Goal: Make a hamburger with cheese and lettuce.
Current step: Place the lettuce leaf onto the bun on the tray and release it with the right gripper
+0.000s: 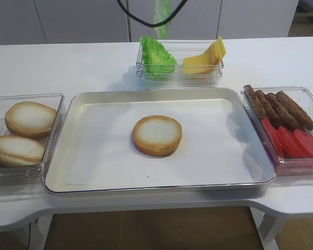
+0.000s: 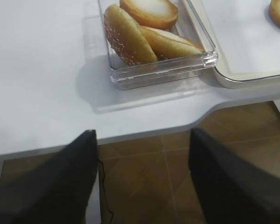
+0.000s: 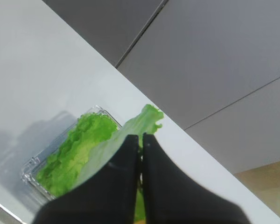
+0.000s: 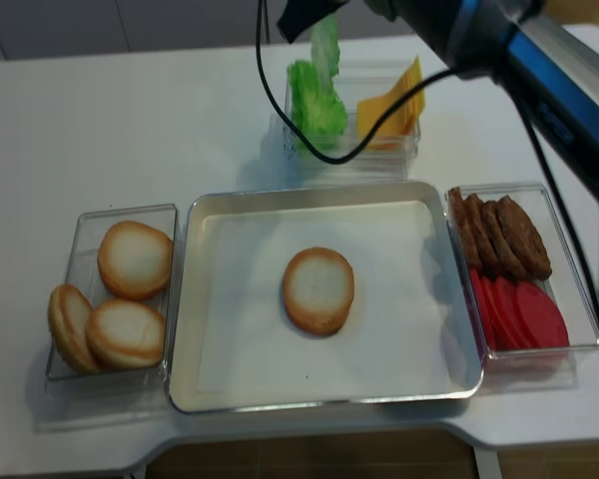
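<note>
1. Tray (image 1: 68, 151): centre of the table, paper-lined, holding one bun half (image 1: 157, 135) face up, nothing stacked on it
2. Far box (image 1: 180, 78): lettuce (image 1: 156, 56) in its left part, cheese (image 1: 206, 56) slices fanned in its right part
3. Right gripper (image 3: 141, 140): above the far box, jaws clamped together on a single lettuce leaf (image 3: 130, 133) that hangs clear of the pile below; seen in the overhead view as a leaf dangling over the box
4. Left gripper (image 2: 142, 140): off the near-left table edge, over the floor, fingers (image 2: 79, 158) well apart, holding nothing
5. Left box (image 1: 26, 179): spare buns (image 1: 28, 119), three visible
6. Right box (image 1: 302, 166): burger patties at the far end, red slices (image 1: 292, 140) at the near end
</note>
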You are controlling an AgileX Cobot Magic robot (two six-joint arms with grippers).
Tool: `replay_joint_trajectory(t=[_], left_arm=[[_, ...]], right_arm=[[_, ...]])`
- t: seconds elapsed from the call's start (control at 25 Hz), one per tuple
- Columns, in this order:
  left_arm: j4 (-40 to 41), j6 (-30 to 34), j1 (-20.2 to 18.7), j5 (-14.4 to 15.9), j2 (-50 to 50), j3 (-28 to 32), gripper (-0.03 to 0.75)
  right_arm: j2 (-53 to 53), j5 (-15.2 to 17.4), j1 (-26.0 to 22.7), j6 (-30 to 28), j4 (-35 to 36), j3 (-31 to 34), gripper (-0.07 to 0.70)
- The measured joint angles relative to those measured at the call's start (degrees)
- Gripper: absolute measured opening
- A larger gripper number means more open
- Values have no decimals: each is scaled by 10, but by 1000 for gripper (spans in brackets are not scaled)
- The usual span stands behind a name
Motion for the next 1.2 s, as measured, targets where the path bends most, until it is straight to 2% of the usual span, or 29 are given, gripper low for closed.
replay_joint_trajectory(t=[0.36, 0.6, 0.72, 0.96, 1.2], left_arm=[[0, 0, 0, 0, 0, 0, 459], [0, 0, 0, 0, 0, 0, 459], [0, 0, 0, 0, 0, 0, 459], [0, 0, 0, 0, 0, 0, 459], [0, 0, 0, 0, 0, 0, 459]], right_arm=[[-55, 166, 6, -2, 37, 0, 1], [-80, 248, 6, -2, 63, 0, 1], [-81, 260, 6, -2, 87, 0, 1], [-88, 261, 6, -2, 110, 11, 1], [-138, 261, 9, 15, 117, 103, 1]])
